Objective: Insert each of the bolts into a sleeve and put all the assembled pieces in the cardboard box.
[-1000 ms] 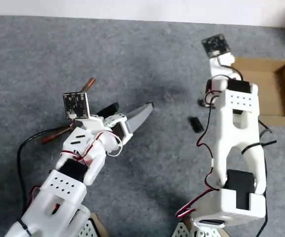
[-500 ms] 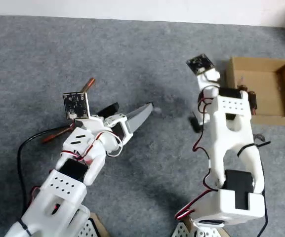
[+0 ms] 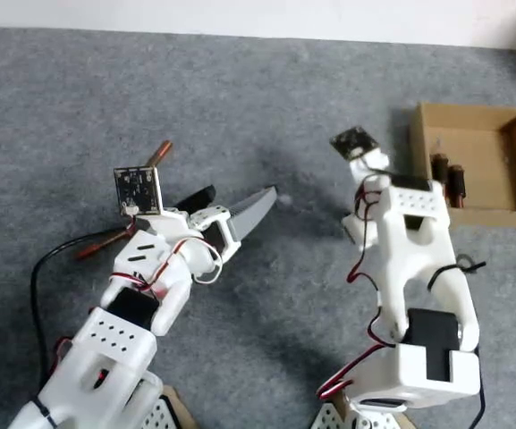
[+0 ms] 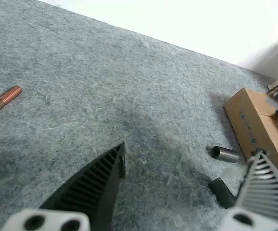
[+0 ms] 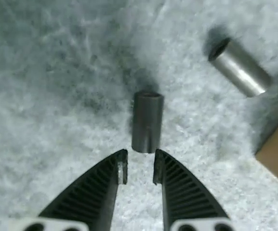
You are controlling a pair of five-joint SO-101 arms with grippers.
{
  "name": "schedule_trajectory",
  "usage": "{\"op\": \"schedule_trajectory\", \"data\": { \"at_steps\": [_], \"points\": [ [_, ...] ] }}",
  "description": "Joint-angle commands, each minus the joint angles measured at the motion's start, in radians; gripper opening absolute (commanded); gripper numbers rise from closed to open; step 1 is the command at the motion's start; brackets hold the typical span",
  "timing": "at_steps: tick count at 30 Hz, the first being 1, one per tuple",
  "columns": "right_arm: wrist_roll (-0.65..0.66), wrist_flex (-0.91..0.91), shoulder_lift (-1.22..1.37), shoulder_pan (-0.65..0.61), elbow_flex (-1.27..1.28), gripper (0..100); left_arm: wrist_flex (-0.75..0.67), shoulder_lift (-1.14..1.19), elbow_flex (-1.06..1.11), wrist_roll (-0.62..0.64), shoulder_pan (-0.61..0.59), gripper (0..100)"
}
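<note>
On grey carpet [image 3: 266,107] by a white wall [image 3: 240,13], we note the cardboard box [image 3: 416,134] far right, two dark pieces [image 3: 439,170] inside. Left gripper [image 4: 191,149] gapes wide, right gripper [image 5: 139,153] barely parted; both empty.

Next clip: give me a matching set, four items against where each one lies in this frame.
1 dark sleeve
2 silver sleeve
3 copper bolt
4 assembled pieces

A inside the cardboard box
B on the carpet, just ahead of the right gripper
C on the carpet, far from the box
D on the carpet, close to the box's outer wall

Pairs: 1-B, 2-D, 3-C, 4-A
</note>
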Motion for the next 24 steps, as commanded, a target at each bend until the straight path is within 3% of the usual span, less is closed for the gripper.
{"op": "schedule_trajectory", "data": {
  "at_steps": [1, 8, 24],
  "points": [
    [0.017, -0.099, -0.05, -0.01, 0.054, 8.9, -0.002, -0.012, -0.035, -0.011, -0.01, 37],
    [0.017, -0.248, -0.048, -0.027, 0.142, 8.9, -0.002, -0.012, -0.035, -0.011, -0.01, 37],
    [0.011, -0.254, -0.051, -0.039, 0.134, 13.2, -0.002, -0.012, -0.035, -0.011, -0.01, 37]
  ]
}}
